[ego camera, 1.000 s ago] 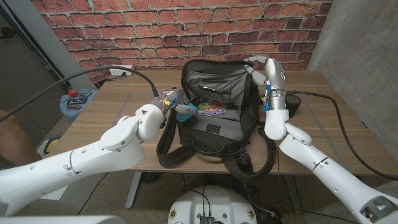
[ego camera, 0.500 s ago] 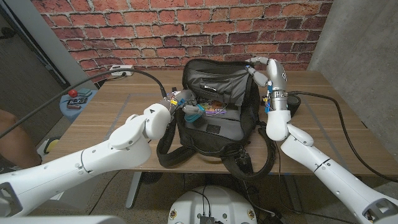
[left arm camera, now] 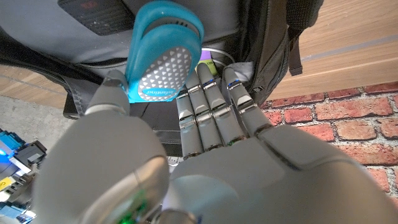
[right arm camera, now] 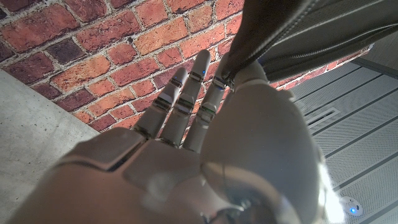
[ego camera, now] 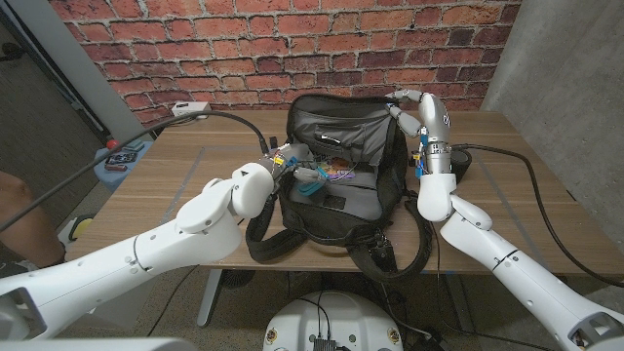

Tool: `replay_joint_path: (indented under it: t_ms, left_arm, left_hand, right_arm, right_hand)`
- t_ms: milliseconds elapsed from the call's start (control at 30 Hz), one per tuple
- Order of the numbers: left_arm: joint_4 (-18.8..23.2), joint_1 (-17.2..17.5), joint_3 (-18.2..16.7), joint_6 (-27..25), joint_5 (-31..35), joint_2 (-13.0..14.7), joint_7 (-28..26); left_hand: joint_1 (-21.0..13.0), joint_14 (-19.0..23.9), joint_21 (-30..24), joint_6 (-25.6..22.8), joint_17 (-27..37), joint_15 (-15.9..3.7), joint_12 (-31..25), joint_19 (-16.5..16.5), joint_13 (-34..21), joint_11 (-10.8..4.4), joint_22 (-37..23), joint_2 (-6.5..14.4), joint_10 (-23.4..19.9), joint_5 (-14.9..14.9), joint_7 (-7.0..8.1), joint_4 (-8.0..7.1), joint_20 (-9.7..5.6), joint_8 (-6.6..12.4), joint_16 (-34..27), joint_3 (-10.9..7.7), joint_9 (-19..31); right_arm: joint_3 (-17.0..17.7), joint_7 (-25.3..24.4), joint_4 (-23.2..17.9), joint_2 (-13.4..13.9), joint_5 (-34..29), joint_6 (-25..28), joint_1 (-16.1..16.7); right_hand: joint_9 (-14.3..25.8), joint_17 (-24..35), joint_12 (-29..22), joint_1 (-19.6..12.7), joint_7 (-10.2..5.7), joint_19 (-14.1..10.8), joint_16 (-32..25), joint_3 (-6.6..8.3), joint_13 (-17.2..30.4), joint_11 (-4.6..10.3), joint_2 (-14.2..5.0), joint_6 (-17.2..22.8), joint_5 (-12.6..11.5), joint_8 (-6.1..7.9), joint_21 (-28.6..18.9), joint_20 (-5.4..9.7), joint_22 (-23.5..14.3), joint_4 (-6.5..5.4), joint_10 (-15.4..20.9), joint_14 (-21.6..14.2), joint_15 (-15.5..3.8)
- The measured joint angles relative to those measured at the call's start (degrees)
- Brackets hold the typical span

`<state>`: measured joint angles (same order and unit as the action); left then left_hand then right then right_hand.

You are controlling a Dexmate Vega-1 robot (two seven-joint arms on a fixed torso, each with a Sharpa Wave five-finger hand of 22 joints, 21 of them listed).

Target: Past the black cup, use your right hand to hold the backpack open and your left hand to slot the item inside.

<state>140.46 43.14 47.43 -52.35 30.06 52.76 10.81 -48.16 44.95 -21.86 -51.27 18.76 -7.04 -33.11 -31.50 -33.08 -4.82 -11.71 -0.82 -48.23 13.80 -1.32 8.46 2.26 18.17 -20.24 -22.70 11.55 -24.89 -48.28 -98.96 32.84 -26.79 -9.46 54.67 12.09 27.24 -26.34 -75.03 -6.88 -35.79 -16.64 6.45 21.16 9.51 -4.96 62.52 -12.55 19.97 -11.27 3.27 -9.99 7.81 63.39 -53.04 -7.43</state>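
Observation:
A black backpack (ego camera: 343, 195) lies open in the middle of the table, its flap raised toward the brick wall. My right hand (ego camera: 421, 115) grips the flap's upper right edge; in the right wrist view the zipper edge (right arm camera: 292, 37) runs across my fingers (right arm camera: 186, 99). My left hand (ego camera: 289, 164) hovers at the opening's left rim and pinches a teal item (ego camera: 312, 176). In the left wrist view this teal item (left arm camera: 163, 57) shows a white patterned face, held between thumb and fingers above the bag's interior (left arm camera: 249, 31). The black cup (ego camera: 461, 162) stands right of the bag, partly hidden by my right forearm.
A thick black cable (ego camera: 214, 115) arcs over the table's left half to my left wrist. A blue box with a red button (ego camera: 121, 154) sits off the left edge. Another cable (ego camera: 526, 171) trails right. Backpack straps (ego camera: 390, 258) hang over the front edge.
My left hand has carried the teal item rightward, from beside the bag's left rim to over the opening. My right hand has kept its hold on the flap.

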Motion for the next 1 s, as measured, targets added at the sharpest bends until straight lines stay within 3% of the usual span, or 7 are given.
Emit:
replay_joint_path:
  t_ms: [633,1000]
  left_arm:
    - [-0.1,0.1,-0.7,1.4,-1.8,-1.4,1.6]
    - [1.9,0.9,-1.1,0.3,-3.0,-1.0,1.8]
  left_hand:
    - [0.3,0.0,-0.2,-0.1,0.5,0.0,0.2,0.0,-0.3,0.31,0.0,0.3,-0.3,0.0,-0.14,-0.01,0.0,0.0,0.3,-0.01,0.0]
    - [0.3,0.2,-0.3,-0.2,0.5,0.23,0.4,0.0,-0.3,0.31,0.0,0.3,-0.3,0.2,-0.22,0.0,0.0,0.0,0.5,0.0,0.0]
  right_arm:
    - [0.0,-0.3,0.1,-0.3,0.2,0.6,0.2]
    - [0.0,0.1,-0.1,-0.2,0.6,0.5,0.3]
  right_hand:
    - [0.0,0.0,0.1,0.2,-0.09,0.0,0.3,0.0,-0.1,0.04,-0.17,0.1,0.1,-0.18,0.0,0.0,0.0,0.0,0.0,0.0,0.0]
    - [0.0,0.3,0.3,0.2,-0.08,0.0,0.3,0.0,0.0,0.03,-0.17,0.1,0.2,0.0,0.0,0.0,0.0,0.0,0.0,0.0,0.0]
